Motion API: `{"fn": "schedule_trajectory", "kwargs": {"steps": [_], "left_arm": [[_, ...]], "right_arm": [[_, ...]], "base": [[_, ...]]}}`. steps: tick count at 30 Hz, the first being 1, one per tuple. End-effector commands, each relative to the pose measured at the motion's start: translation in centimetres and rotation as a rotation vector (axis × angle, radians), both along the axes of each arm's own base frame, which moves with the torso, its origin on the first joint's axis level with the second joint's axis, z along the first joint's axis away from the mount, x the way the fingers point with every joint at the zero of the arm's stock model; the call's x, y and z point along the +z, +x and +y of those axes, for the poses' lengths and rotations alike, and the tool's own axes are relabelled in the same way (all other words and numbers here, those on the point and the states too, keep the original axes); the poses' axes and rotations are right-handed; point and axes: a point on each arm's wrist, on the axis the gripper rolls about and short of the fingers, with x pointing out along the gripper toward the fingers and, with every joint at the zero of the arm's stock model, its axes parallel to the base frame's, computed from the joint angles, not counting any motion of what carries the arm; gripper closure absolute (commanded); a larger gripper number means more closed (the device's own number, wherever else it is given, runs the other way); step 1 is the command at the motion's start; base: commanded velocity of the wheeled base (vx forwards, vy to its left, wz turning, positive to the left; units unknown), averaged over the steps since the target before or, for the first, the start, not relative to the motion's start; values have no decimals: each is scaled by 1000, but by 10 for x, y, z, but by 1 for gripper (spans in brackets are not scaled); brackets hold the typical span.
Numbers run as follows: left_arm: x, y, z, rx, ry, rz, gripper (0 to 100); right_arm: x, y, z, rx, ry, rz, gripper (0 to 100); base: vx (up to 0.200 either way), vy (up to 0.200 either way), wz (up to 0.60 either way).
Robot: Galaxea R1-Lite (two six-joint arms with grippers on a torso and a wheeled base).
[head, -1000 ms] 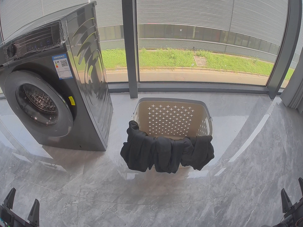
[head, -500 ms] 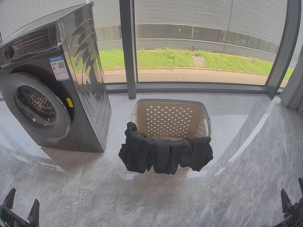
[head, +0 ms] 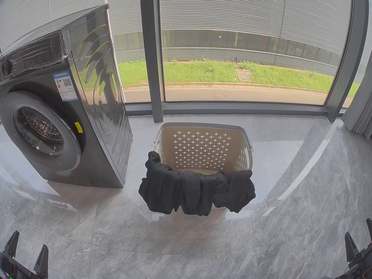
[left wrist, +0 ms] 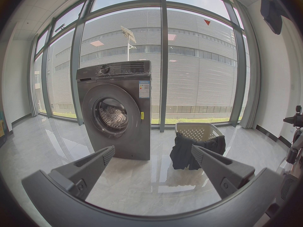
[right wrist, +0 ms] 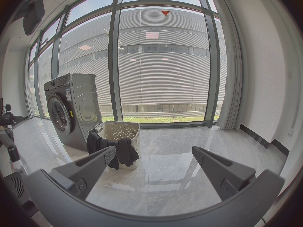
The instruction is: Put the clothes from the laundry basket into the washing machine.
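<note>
The head camera has swung a little, so the whole scene sits further left in the head view than a second ago. The things themselves keep their places relative to one another, and both grippers stay in the bottom corners of that view.

A dark grey washing machine (head: 58, 109) stands on the left of a glossy grey stone floor (head: 193, 245), in front of a tall window (head: 240, 39). Its metal drum shows through the round front opening; whether a glass door covers it is hard to tell.

Just beside the machine, on its right, stands a beige laundry basket (head: 201, 128) with star-shaped holes. The clothes (head: 193, 190), dark and bunched, hang over the basket's near rim and spill down its outer wall.

The left gripper (left wrist: 153, 148) is low and well apart from the machine and the basket, its two fingers spread wide and holding nothing. The right gripper (right wrist: 153, 148) is likewise spread wide with nothing between its fingers, well apart from the basket.
</note>
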Motion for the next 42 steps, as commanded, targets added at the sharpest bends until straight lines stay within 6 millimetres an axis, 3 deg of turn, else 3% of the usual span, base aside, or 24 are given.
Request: {"fn": "schedule_trajectory", "kwargs": {"steps": [1, 7, 18, 42], "left_arm": [[-4, 0, 0, 0, -1, -2, 0], [-5, 0, 0, 0, -1, 0, 0], [-5, 0, 0, 0, -1, 0, 0], [-4, 0, 0, 0, -2, -2, 0]], "right_arm": [[-5, 0, 0, -1, 0, 1, 0], [-5, 0, 0, -1, 0, 1, 0], [-5, 0, 0, -1, 0, 1, 0], [-5, 0, 0, -1, 0, 1, 0]], "base": [[200, 0, 0], [200, 0, 0], [0, 0, 0], [200, 0, 0]]}}
